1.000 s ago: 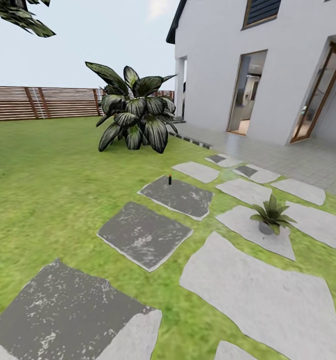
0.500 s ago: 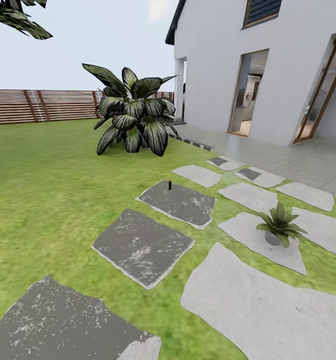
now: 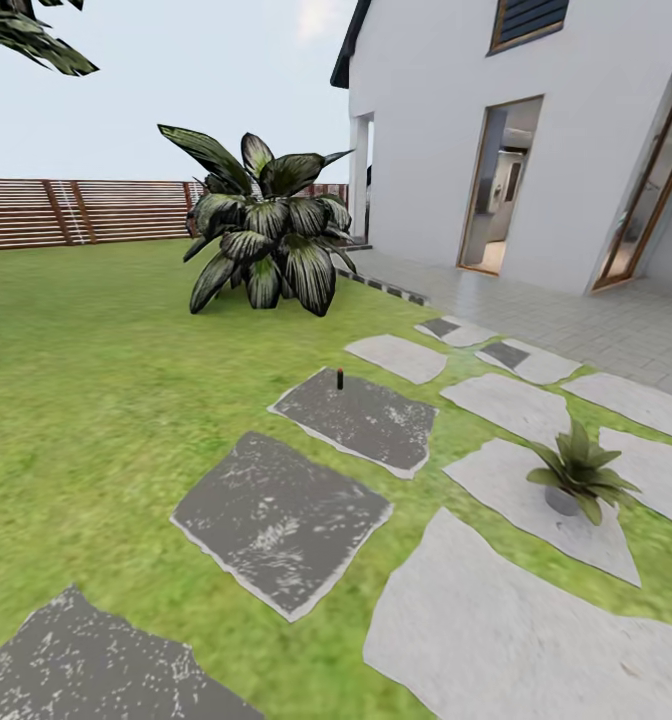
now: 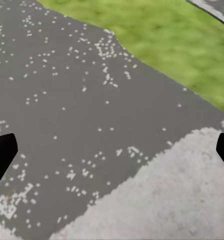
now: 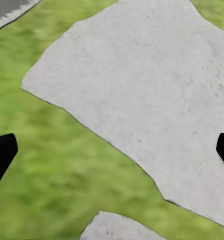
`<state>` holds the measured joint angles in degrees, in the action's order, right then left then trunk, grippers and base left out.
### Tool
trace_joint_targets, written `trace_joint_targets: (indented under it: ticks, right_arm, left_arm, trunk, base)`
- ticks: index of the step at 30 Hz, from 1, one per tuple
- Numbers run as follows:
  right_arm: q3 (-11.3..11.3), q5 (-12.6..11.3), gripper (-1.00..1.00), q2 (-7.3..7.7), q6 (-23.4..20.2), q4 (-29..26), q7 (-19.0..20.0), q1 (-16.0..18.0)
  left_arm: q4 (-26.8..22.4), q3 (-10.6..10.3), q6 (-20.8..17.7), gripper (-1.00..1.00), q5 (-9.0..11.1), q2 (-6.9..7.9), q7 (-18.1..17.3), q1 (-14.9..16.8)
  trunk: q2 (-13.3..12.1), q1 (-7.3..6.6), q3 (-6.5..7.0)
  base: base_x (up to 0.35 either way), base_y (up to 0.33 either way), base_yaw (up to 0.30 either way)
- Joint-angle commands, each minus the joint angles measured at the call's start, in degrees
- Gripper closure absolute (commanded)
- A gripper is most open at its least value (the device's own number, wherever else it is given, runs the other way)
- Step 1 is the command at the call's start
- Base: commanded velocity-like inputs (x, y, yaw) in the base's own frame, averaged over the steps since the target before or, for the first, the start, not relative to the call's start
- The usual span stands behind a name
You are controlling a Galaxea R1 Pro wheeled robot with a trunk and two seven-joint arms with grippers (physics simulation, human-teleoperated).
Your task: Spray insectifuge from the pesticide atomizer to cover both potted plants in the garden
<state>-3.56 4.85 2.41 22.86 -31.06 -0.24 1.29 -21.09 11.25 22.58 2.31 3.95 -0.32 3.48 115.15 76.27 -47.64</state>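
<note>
In the head view, the pesticide atomizer (image 3: 339,379) stands upright as a small dark bottle on the far edge of a dark grey slab (image 3: 361,418), several steps ahead. One potted plant (image 3: 579,470), a low rosette of light-green leaves in a grey pot, sits on a pale slab (image 3: 516,490) to the right. My left gripper (image 4: 112,155) is open over a dark speckled slab, its black fingertips (image 4: 2,152) far apart with nothing between them. Open as well, my right gripper (image 5: 112,152) hangs over grass and a pale slab.
A big dark striped-leaf bush (image 3: 261,235) grows on the lawn behind the atomizer. The brown slatted fence (image 3: 86,210) closes the far side. The white house (image 3: 536,130) with open doorways and a tiled terrace (image 3: 576,320) lies to the right. Stone slabs run ahead across the grass.
The whole head view has shifted as the robot rolls forward: slabs, atomizer and potted plant sit lower and nearer in the picture, the plant further right. Nothing in the garden itself moved.
</note>
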Motion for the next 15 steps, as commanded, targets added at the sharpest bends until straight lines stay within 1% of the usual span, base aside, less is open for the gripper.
trace_joint_targets:
  ticks: [1,15]
  right_arm:
    - [-0.22,0.51,-1.00,-0.03,0.17,0.03,-0.02,0.03]
    - [-0.37,0.51,-1.00,-0.03,0.17,0.03,-0.02,0.03]
  left_arm:
    - [0.03,0.00,0.18,-1.00,0.23,0.00,-0.03,0.03]
    - [0.03,0.04,0.18,-1.00,0.23,0.00,-0.03,0.03]
  trunk:
    - [0.02,0.03,-0.05]
    - [0.02,0.03,-0.05]
  base:
    - [0.339,0.000,0.000]
    - [0.339,0.000,0.000]
